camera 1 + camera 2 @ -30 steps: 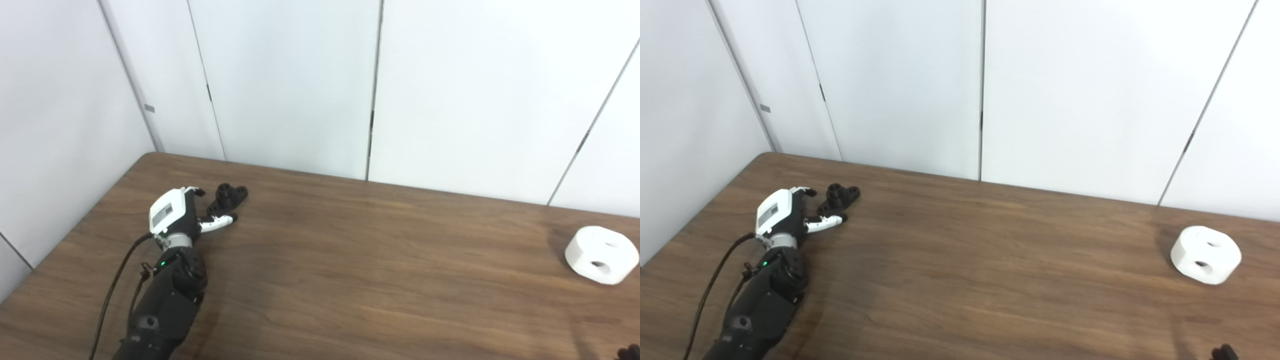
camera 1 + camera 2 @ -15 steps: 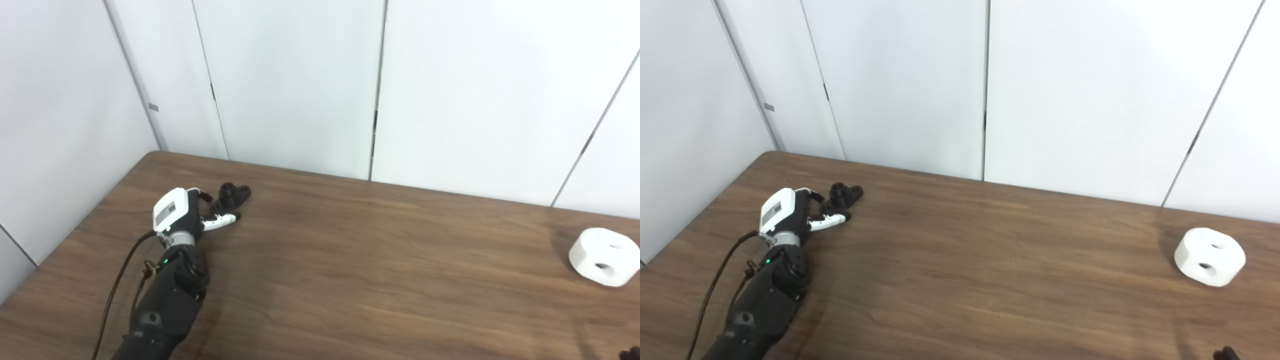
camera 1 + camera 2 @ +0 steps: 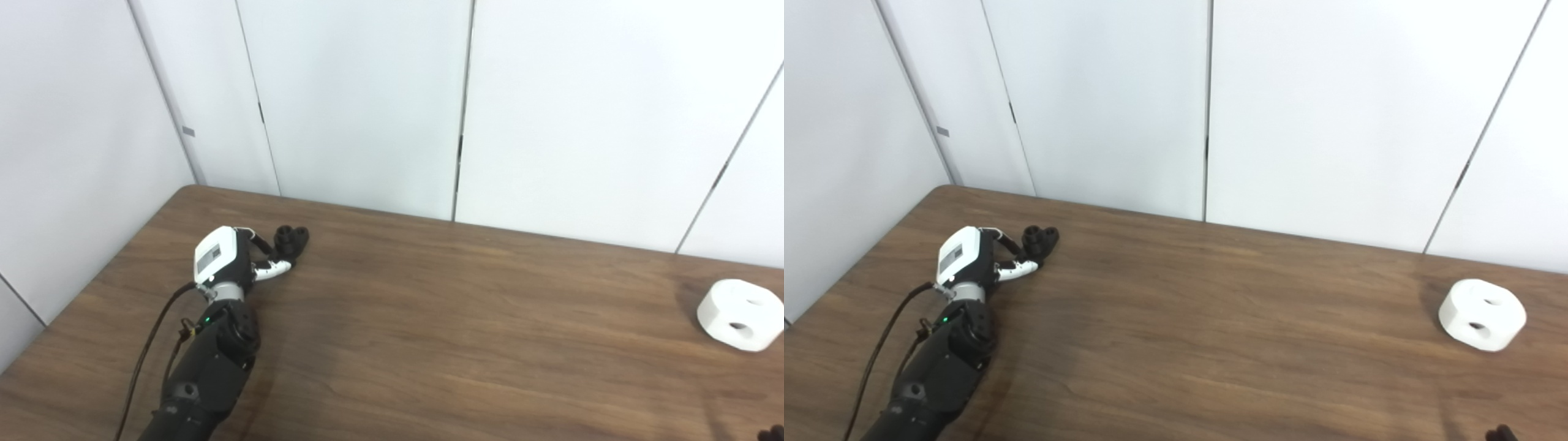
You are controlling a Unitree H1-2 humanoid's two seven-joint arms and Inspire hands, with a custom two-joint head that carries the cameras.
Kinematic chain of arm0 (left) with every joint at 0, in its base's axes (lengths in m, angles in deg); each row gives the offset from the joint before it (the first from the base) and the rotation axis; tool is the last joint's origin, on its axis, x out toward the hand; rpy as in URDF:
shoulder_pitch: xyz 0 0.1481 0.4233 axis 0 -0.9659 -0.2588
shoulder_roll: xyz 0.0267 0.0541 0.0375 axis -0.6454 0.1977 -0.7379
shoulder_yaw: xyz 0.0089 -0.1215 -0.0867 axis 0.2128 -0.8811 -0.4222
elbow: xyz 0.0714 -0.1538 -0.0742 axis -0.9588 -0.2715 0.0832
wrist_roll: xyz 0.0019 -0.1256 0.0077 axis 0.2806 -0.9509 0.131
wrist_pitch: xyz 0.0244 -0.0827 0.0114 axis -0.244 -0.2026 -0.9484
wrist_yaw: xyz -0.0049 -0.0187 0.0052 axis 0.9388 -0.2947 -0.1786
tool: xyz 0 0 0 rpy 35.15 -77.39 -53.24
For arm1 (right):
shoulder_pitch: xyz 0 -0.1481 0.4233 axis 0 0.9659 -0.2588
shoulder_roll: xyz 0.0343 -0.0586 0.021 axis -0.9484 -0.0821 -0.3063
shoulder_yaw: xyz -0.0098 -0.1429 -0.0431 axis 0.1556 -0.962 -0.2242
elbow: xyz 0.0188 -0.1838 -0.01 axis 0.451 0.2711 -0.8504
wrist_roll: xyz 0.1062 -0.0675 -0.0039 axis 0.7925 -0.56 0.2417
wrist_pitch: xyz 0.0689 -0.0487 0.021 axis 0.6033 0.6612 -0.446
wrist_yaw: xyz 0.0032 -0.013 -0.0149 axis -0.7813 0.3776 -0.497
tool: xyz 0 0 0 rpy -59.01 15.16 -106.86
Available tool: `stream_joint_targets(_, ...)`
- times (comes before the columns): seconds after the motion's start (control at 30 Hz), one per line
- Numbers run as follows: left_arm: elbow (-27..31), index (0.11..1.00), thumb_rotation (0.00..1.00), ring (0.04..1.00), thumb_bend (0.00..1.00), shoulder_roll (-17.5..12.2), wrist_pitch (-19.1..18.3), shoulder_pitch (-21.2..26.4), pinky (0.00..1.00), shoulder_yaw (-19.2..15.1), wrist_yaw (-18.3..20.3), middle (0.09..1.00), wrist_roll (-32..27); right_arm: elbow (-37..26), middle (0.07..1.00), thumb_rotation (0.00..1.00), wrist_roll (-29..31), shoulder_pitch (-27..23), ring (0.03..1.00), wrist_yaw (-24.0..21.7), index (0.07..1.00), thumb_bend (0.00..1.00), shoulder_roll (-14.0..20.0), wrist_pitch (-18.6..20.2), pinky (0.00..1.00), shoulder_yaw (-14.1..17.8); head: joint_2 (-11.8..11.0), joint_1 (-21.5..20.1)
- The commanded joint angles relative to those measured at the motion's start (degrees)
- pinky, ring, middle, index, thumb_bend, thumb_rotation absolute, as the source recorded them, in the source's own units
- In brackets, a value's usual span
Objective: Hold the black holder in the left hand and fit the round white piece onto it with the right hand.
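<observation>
The black holder (image 3: 292,238) lies on the wooden table (image 3: 441,331) at the far left. My left hand (image 3: 236,260) is right against it. Its fingers curl over the holder's near end and its thumb lies under it, and the hand is still closing on the holder, which rests on the table. The round white piece (image 3: 740,313), with two holes, sits on the table at the far right, apart from both hands. Only the dark fingertips (image 3: 1497,433) of my right hand show at the bottom right corner, below the white piece.
White wall panels (image 3: 367,104) stand behind the table's far edge and along its left side. A black cable (image 3: 144,355) runs beside my left forearm. Bare wood lies between the holder and the white piece.
My left hand has moved forward to the holder and its fingers have curled around the near end. The holder has turned a little. The camera shifted slightly at first. The white piece has not moved.
</observation>
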Motion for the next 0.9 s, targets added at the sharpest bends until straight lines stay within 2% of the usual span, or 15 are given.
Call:
stream_joint_targets(0.0,0.4,0.485,0.06,0.891,0.52,-1.8,1.4,1.3,0.94,0.1,-1.6,0.804,0.8,-0.8,1.0,1.0,0.2,1.4,1.0,-0.3,1.0,0.64,0.1,0.6,1.0,-0.3,0.1,0.1)
stream_joint_targets(0.17,-0.5,0.484,0.05,0.862,0.52,-1.5,4.1,1.1,0.88,0.1,-3.1,0.758,0.6,-1.0,1.0,1.0,0.5,1.5,1.0,-0.4,1.0,0.65,0.2,0.7,1.0,-0.2,0.3,0.1)
stream_joint_targets(0.43,-1.6,0.484,0.05,0.859,0.52,-1.5,5.9,1.3,0.84,0.3,-3.8,0.754,0.3,-0.9,1.0,1.0,0.5,1.1,1.0,-0.4,1.0,0.65,0.2,0.9,1.0,-0.3,0.2,0.1)
stream_joint_targets(0.73,1.7,0.484,0.05,0.866,0.52,-1.5,6.9,-0.9,0.8,0.5,-0.5,0.775,-1.5,-0.7,1.0,1.0,0.0,0.7,1.0,-0.2,1.0,0.62,-0.1,0.8,1.0,-0.6,0.2,-0.6)
stream_joint_targets(0.87,6.7,0.484,0.05,0.858,0.52,-1.1,7.2,-3.9,0.78,1.9,2.7,0.773,-1.6,-0.6,1.0,1.0,-0.4,0.3,1.0,0.0,1.0,0.61,-0.4,1.0,1.0,-0.9,0.4,-1.4)
